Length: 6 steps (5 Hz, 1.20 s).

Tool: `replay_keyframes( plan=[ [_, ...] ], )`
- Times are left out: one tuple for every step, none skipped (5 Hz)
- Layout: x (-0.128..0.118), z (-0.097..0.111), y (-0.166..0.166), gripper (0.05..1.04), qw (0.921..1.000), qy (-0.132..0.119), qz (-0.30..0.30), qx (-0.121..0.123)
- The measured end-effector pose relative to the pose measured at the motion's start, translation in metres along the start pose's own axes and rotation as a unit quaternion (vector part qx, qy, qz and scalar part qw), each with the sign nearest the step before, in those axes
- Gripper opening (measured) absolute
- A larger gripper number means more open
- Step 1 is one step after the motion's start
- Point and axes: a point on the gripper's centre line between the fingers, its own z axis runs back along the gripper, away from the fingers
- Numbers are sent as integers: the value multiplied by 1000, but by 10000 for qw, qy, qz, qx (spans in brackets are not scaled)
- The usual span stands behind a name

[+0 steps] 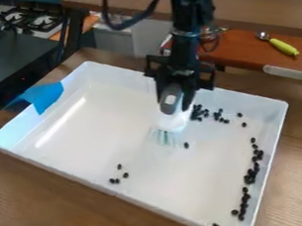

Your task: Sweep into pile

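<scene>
Clasps grey-and-white brush [173, 121] in black two-finger gripper [173, 94]; has small black beans [250, 177] loosely lined right, scattered far and near left, seemingly largely unpiled, in white rectangular tray [96, 139].

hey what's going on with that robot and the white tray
A black robot arm is holding a small brush in its pincer, bristles down inside the white tray. The job is to sweep the small black pieces into a pile, and they aren't in one yet. Many are strung along the tray's side at the right of the picture, some sit bunched beside the brush, and a few lie apart toward the near edge.
</scene>
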Motion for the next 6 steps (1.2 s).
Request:
replay_keyframes(
  plan=[
    [-1, 1, -29, 487, 9997, 88, -169, -141],
    [-7, 3, -61, 487, 9986, 179, -388, -300],
    [-6, 3, -80, 486, 9977, 266, -460, -418],
    [-4, 5, -86, 486, 9971, 330, -436, -525],
    [-12, 9, -83, 486, 9964, 341, -492, -603],
    [-16, 36, -55, 486, 9954, 203, -456, -819]
  ],
)
